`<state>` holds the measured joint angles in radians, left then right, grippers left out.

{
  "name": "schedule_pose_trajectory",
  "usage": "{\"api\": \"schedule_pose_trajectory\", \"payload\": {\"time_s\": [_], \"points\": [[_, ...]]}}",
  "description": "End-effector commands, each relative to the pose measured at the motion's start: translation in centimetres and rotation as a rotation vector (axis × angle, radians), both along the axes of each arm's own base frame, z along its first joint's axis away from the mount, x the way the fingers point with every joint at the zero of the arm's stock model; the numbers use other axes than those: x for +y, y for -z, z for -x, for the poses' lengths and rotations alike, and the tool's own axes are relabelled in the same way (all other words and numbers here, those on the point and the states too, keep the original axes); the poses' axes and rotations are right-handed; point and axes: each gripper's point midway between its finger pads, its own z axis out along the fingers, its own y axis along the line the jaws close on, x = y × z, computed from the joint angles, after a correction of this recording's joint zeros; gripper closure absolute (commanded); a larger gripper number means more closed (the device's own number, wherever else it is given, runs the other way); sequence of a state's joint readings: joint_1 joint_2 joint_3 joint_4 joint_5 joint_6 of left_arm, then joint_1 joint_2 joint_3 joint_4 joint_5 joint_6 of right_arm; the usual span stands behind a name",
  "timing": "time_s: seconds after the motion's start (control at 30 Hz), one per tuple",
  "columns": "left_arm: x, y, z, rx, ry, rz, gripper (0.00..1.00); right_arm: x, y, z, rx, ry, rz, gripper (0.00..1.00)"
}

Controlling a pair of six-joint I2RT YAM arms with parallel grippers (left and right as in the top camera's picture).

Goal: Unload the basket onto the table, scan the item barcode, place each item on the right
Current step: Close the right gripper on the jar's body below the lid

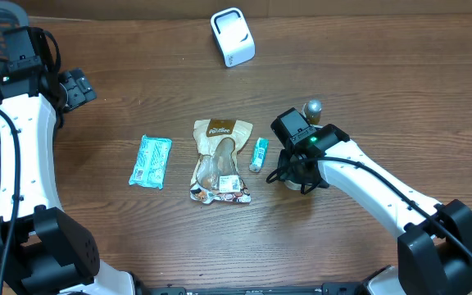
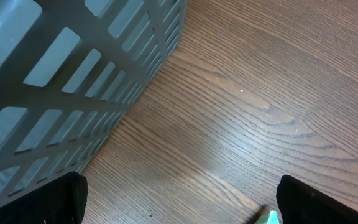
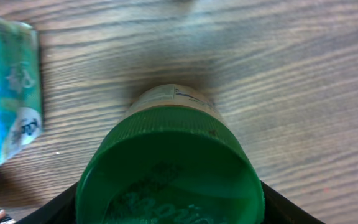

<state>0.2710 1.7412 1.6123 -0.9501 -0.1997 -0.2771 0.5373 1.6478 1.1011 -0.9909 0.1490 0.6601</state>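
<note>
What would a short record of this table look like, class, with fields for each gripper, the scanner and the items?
left gripper: open, over bare table beside the grey basket
right gripper: fingers either side of a green-capped jar; grip not clear
scanner: white, on the far side of the table, nothing touching it
other items: teal packet, brown bag, small tube, lying in a row

L end effector (image 1: pixel 77 86) jaws wide – R end effector (image 1: pixel 297 170) aimed down.
</note>
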Motion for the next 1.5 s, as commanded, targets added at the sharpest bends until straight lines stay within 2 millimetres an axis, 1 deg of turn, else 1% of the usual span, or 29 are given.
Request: {"api": "schedule_pose_trajectory", "payload": {"time_s": [0.0,0.2,0.27,0.33,0.37,0.4,0.43,0.6,0.73,1.03,1.2,1.47], "points": [[0.7,-1.1,-0.1,-0.023,-0.005,-0.024,0.00,-0.7,0.2,0.2,0.013,0.062,0.011,0.32],[0.7,-1.1,-0.1,-0.023,-0.005,-0.024,0.00,0.7,0.4,1.0,0.063,0.052,-0.066,0.31],[0.7,-1.1,-0.1,-0.023,-0.006,-0.024,0.00,0.7,0.4,1.2,0.069,0.052,-0.068,0.30],[0.7,-1.1,-0.1,-0.023,-0.006,-0.024,0.01,0.5,0.4,1.2,0.069,0.053,-0.063,0.27],[0.7,-1.1,-0.1,-0.023,-0.005,-0.024,0.01,0.4,0.4,1.1,0.065,0.056,-0.061,0.23],[0.7,-1.1,-0.1,-0.023,-0.005,-0.024,0.01,0.3,0.4,0.9,0.058,0.060,-0.056,0.10],[0.7,-1.1,-0.1,-0.023,-0.006,-0.024,0.01,0.1,0.4,0.6,0.045,0.065,-0.050,0.00],[0.7,-1.1,-0.1,-0.023,-0.005,-0.024,0.01,-1.1,0.2,-0.9,-0.019,0.086,-0.001,0.00],[0.7,-1.1,-0.1,-0.023,-0.006,-0.024,0.00,-1.1,0.1,-1.5,-0.043,0.092,-0.008,0.00],[0.7,-1.1,-0.1,-0.023,-0.005,-0.024,0.00,-0.8,0.0,-2.0,-0.063,0.092,-0.020,0.00],[0.7,-1.1,-0.1,-0.023,-0.006,-0.024,0.00,-0.8,0.1,-2.0,-0.062,0.093,-0.020,0.00],[0.7,-1.1,-0.1,-0.023,-0.005,-0.024,0.01,-1.2,1.4,-1.3,-0.052,0.093,-0.014,0.00]]}}
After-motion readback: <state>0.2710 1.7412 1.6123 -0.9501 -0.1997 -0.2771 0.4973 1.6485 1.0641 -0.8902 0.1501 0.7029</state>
